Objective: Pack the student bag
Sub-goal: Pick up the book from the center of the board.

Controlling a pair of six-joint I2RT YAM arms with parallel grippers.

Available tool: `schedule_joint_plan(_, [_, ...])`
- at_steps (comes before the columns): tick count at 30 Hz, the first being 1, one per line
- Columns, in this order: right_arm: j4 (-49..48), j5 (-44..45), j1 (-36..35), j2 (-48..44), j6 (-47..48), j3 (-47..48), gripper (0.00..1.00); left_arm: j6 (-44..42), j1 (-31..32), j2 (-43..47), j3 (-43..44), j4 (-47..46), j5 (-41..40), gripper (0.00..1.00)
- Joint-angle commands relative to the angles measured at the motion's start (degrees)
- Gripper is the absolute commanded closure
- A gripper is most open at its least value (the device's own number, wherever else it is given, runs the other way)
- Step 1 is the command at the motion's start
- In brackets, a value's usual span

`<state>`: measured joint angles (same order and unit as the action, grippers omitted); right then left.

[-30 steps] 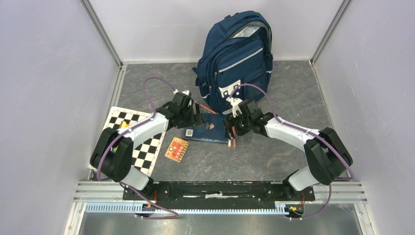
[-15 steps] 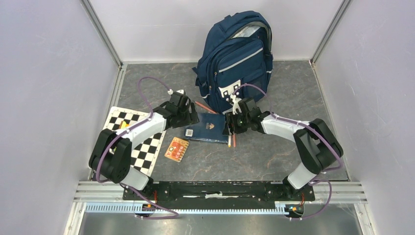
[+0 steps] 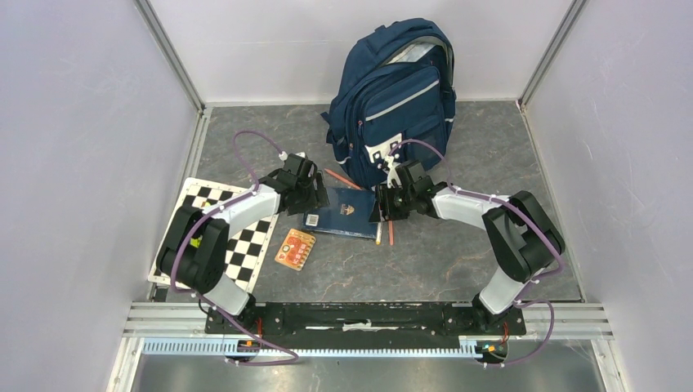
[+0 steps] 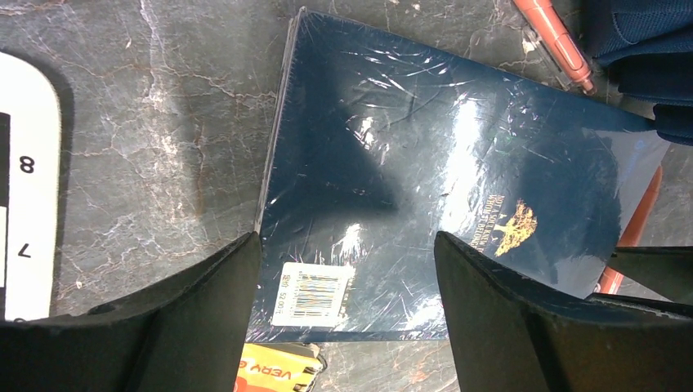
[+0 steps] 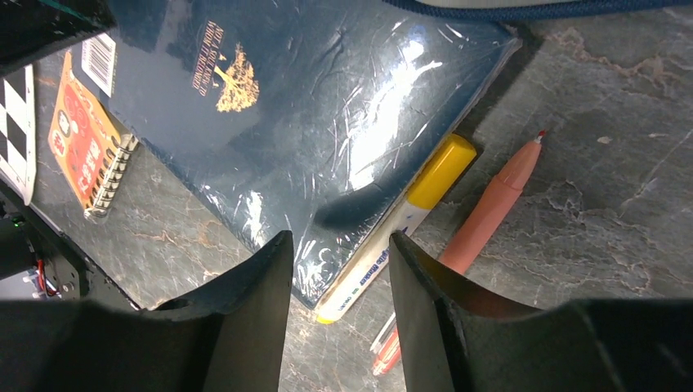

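The navy student bag (image 3: 400,90) stands upright at the back, its top open. A navy plastic-wrapped book (image 3: 345,214) lies flat on the floor in front of it. My left gripper (image 3: 317,198) is open over the book's left end (image 4: 441,163); its jaws (image 4: 347,245) straddle the barcode corner. My right gripper (image 3: 377,208) is open over the book's right edge (image 5: 286,106); its jaws (image 5: 341,241) straddle that edge and a yellow-capped marker (image 5: 409,220). Neither gripper holds anything.
A salmon pen (image 5: 482,220) lies beside the marker. Another salmon pen (image 4: 552,37) lies between book and bag. A small orange spiral notebook (image 3: 295,248) lies at the book's near-left corner. A chessboard (image 3: 229,237) lies at the left. Walls enclose three sides.
Both grippers have moved slightly left and sit lower over the book's ends. The right arm's elbow has folded in. The book has shifted slightly left.
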<state>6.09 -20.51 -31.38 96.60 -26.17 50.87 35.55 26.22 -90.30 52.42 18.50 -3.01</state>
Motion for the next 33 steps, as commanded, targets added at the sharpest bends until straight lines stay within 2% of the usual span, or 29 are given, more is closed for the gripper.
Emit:
schedule_joint_plan(1, [-0.7, -0.1, -0.1, -2.2, -2.1, 2.8, 0.48, 0.6, -0.1, -0.8, 0.3, 0.3, -2.5, 0.18])
schedule_joint_plan(8, [-1.3, -1.5, -0.1, -0.3, -3.4, 3.1, 0.51, 0.8, 0.0, -0.6, 0.5, 2.4, -5.4, 0.2])
schedule_joint_plan(13, [-1.3, -1.0, -0.1, 0.7, -3.7, 3.2, 0.51, 0.7, 0.0, 0.7, -0.6, 1.7, -7.1, 0.16])
schedule_joint_plan(16, [-0.5, 0.0, -0.1, 2.4, -3.6, 3.3, 0.51, 1.1, 0.0, -0.9, -1.3, -0.4, -3.4, 0.16])
schedule_joint_plan(21, [7.0, 9.0, 0.1, 2.9, -1.1, 4.7, 0.48, 0.4, 0.1, -4.6, -0.4, -3.7, 4.9, 0.16])
schedule_joint_plan(24, [7.5, 11.4, 1.4, 1.6, -0.7, 2.8, 0.48, 0.8, 1.1, -5.2, 1.2, -4.6, 7.3, 0.18])
schedule_joint_plan(27, [5.5, 10.5, 2.9, 0.9, -0.2, 0.8, 0.47, 1.3, 2.4, -4.3, 1.5, -4.3, 7.5, 0.19])
schedule_joint_plan(31, [-2.7, 1.9, 3.7, 1.1, -0.7, -2.2, 0.41, 2.7, 2.5, -1.9, -0.9, -4.2, 7.1, 0.2])
schedule_joint_plan(33, [-5.6, -1.5, 3.7, 1.7, -1.5, -2.9, 0.38, 2.5, 2.4, -1.1, -2.5, -3.8, 4.4, 0.18])
